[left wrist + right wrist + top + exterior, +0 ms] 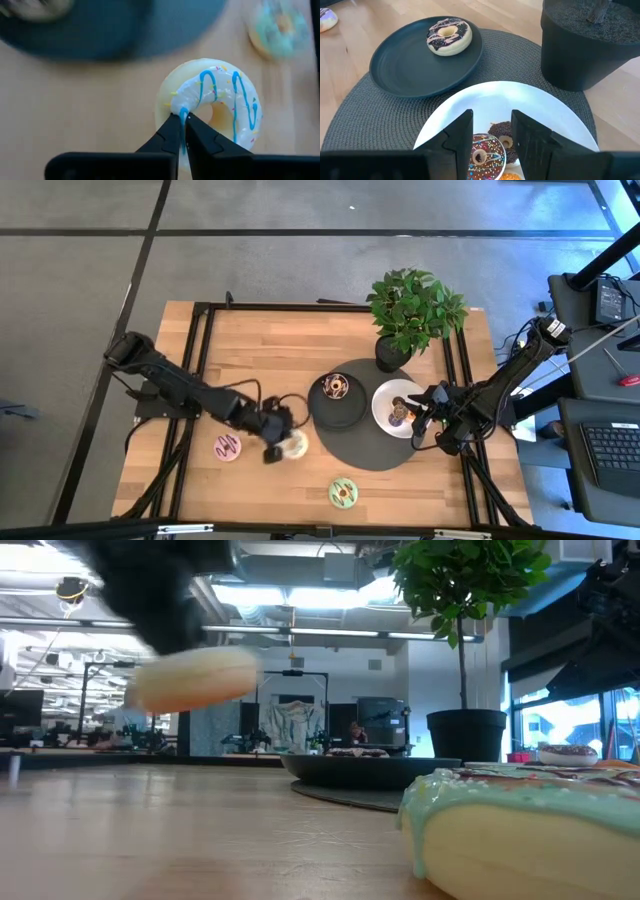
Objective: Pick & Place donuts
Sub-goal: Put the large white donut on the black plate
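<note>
My left gripper (pixel 274 430) (pixel 182 119) is shut on a cream donut with white icing and blue drizzle (pixel 293 445) (pixel 215 100), in the air over the wood left of the round grey mat. The low view shows that cream donut (pixel 190 680) well above the tabletop. A pink donut (pixel 228 448) and a green donut (pixel 343 493) (pixel 520 830) lie flat on the wood. My right gripper (pixel 422 418) (pixel 492 125) is open above the white plate (pixel 545 105), where brown-iced donuts (pixel 487 155) lie. Another dark-iced donut (pixel 449 35) lies on the black plate (pixel 337 415). My left gripper pinches the cream donut's rim (pixel 172 102) between its two fingertips (pixel 167 132), across the ring on one side. The fingers come at it from above, slanting. The donut is lifted clear of the table and lies roughly level below the gripper.
A potted plant (pixel 410 310) stands at the mat's far edge, close behind the white plate; its black pot (pixel 590 40) is just beyond my right gripper. Black frame rails (pixel 200 380) run along the table's left and right sides. Bare wood lies between the pink and green donuts.
</note>
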Action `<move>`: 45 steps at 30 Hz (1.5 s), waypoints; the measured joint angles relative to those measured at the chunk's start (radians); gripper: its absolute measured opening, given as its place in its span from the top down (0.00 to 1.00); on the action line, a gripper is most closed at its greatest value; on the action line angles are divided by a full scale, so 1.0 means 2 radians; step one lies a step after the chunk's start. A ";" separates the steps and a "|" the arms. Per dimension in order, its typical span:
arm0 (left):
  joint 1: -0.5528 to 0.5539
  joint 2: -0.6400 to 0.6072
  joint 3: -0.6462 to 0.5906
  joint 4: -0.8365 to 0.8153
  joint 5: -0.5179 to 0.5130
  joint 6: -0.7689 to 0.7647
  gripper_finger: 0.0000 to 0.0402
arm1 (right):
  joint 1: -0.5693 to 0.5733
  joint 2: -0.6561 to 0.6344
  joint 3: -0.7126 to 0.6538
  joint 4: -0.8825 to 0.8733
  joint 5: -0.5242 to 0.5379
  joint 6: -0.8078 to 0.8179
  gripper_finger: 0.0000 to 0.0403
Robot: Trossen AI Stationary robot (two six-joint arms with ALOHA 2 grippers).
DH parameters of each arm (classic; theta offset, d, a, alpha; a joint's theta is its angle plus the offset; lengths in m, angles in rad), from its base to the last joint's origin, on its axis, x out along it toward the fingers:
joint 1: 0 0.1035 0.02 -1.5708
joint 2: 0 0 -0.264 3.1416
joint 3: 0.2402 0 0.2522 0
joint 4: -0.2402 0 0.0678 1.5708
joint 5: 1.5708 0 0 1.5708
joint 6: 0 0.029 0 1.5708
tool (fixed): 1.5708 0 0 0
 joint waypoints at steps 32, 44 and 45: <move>0.193 0.123 0.015 0.175 0.056 -0.002 0.97 | 0.000 0.000 0.000 0.006 0.004 -0.017 0.66; 0.192 0.124 0.015 0.171 0.054 -0.011 0.95 | 0.000 0.000 0.000 0.006 0.004 -0.017 0.66; 0.192 0.124 0.015 0.171 0.054 -0.011 0.95 | 0.000 0.000 0.000 0.006 0.004 -0.017 0.66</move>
